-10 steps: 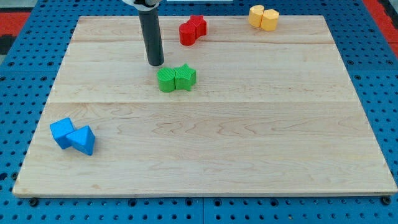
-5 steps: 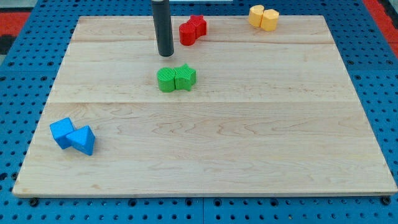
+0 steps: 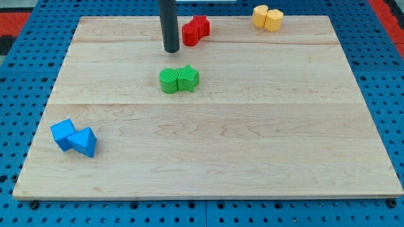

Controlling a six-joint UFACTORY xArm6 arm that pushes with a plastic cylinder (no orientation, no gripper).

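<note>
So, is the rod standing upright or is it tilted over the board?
Upright. The rod runs almost straight down the view to my tip, which sits just left of the red blocks and above the green blocks, touching neither.

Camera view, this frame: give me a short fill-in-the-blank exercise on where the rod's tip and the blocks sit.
1. My tip stands just to the view's left of the ____ blocks.
2. The green blocks lie toward the view's ____ from my tip.
3. The two ____ blocks sit near the board's lower left corner.
4. The blocks at the view's top right are ____.

Missing words: red; bottom; blue; yellow
</note>
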